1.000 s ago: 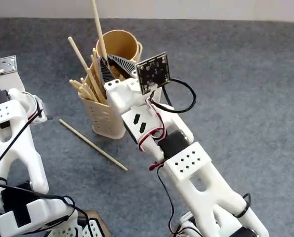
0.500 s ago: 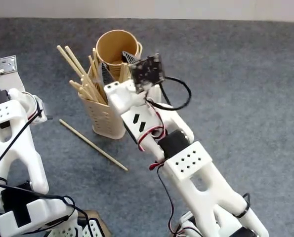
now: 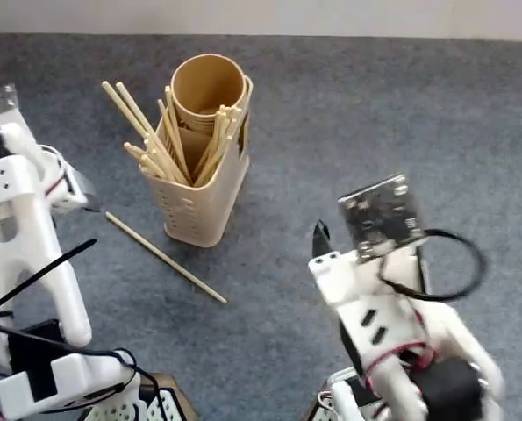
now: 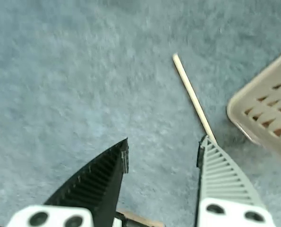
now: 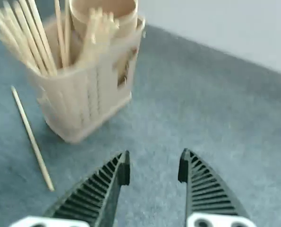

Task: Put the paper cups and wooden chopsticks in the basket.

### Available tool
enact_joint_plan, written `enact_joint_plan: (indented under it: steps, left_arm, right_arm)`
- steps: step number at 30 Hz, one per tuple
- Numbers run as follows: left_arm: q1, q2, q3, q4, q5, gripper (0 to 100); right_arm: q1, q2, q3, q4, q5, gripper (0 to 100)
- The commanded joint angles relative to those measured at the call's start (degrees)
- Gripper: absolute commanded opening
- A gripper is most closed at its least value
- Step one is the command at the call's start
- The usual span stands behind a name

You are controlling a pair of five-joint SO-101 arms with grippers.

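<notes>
High view: basket [image 3: 199,206], upper centre, holding paper cup [image 3: 206,83] and chopsticks [image 3: 168,140]; loose chopstick [image 3: 164,257] flat on carpet [image 3: 418,114], lower left of basket.
Left wrist view: left gripper [image 4: 165,142] spread, one tip at that stick.
Right wrist view: right gripper [image 5: 154,153] parted, empty.
Probably light, stiff, thin; pinch mid-length.

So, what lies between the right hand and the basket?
Bare carpet alone lies between the right hand and the basket, seen in the right wrist view.
</notes>
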Motion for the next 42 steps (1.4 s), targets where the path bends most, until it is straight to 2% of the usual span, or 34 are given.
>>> enact_joint_plan:
  steps: [1,3,6,13,20,24,26,29,32,36,42]
  left_arm:
    - [4.1,0.2,6.0,-4.1,2.2,26]
    - [5.9,2.1,9.8,-7.8,2.3,26]
    - [8.5,7.0,11.8,-11.9,2.3,26]
    - [12.4,16.7,10.7,-20.4,2.4,26]
    - [13.1,26.3,7.1,-20.5,4.7,25]
    - [12.9,33.2,5.1,-20.6,5.7,25]
    - [12.9,35.6,3.6,-20.2,5.5,19]
    - [12.9,36.5,1.3,-20.5,2.9,1]
    - [12.7,36.4,1.1,-20.1,0.3,1]
    - [9.0,36.4,-1.3,-18.8,0.3,0]
    - [0.2,32.4,-12.3,-10.2,0.3,0]
  right_arm:
    - [1.8,-6.7,27.4,-13.0,3.9,17.7]
    - [1.9,-9.6,39.6,-19.9,4.0,17.7]
    - [1.6,-13.8,48.4,-25.5,3.8,17.7]
    - [1.6,-24.3,57.2,-26.2,3.7,17.7]
    - [1.6,-34.9,62.9,-24.9,3.8,17.7]
    - [1.6,-35.8,62.5,-22.8,3.8,17.7]
    - [1.6,-35.6,62.5,-22.8,3.8,17.7]
    - [1.6,-35.6,62.5,-22.8,3.8,17.7]
    - [1.6,-35.6,62.6,-22.8,3.8,17.7]
    - [1.6,-35.6,62.7,-22.8,3.8,17.7]
    - [1.6,-35.6,62.9,-22.8,3.8,17.7]
